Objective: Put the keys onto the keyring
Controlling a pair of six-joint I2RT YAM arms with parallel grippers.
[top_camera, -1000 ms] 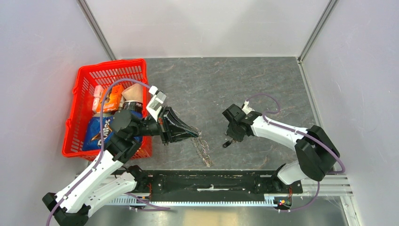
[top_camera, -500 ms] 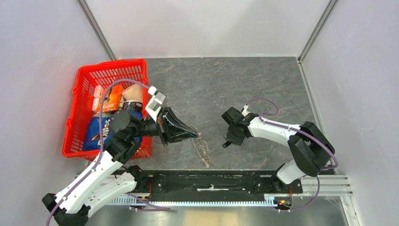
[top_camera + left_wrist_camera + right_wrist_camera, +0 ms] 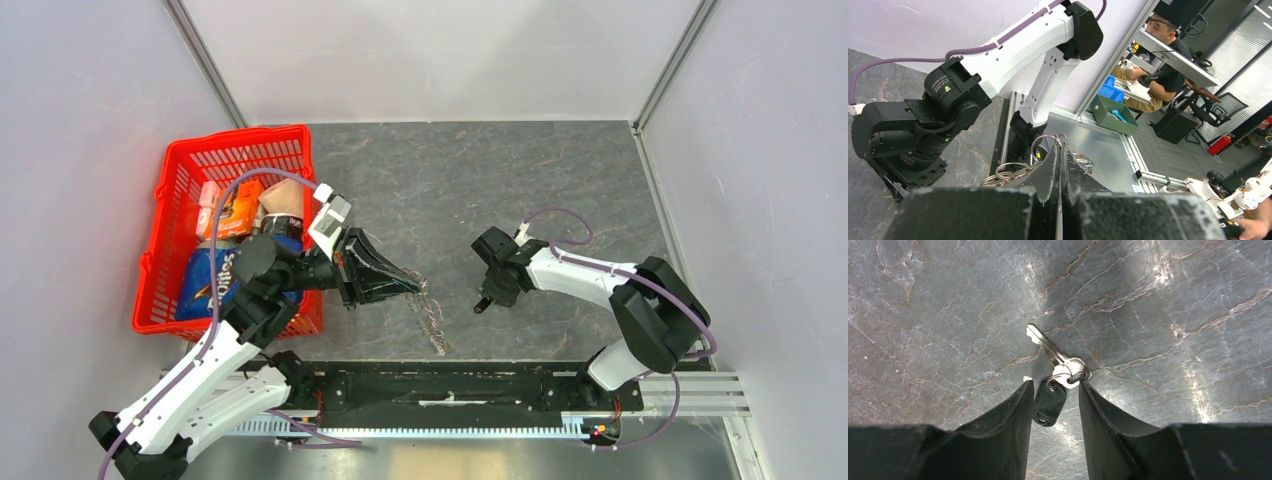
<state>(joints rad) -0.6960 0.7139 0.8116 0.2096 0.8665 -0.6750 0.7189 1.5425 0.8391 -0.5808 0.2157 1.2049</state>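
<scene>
The keys [image 3: 1049,402] lie on the table: a small black oblong head joined by a tiny ring to a silver key [image 3: 1047,346]. My right gripper [image 3: 1055,385] is open, its two fingers standing either side of the black head, the left finger close against it. In the top view the right gripper [image 3: 487,298] points down over the keys [image 3: 481,307]. My left gripper [image 3: 413,285] is shut on the keyring [image 3: 433,318], a cluster of linked metal rings that trails from its tips towards the near edge. The keyring [image 3: 1007,171] shows beside the closed fingers [image 3: 1045,172] in the left wrist view.
A red basket [image 3: 176,178] with snack packets stands at the left, right behind the left arm. A black rail [image 3: 450,385] runs along the near edge between the arm bases. Grey walls close the back and both sides.
The right arm has folded slightly and its gripper has shifted a little towards the keys. The left arm and the keyring have not moved.
</scene>
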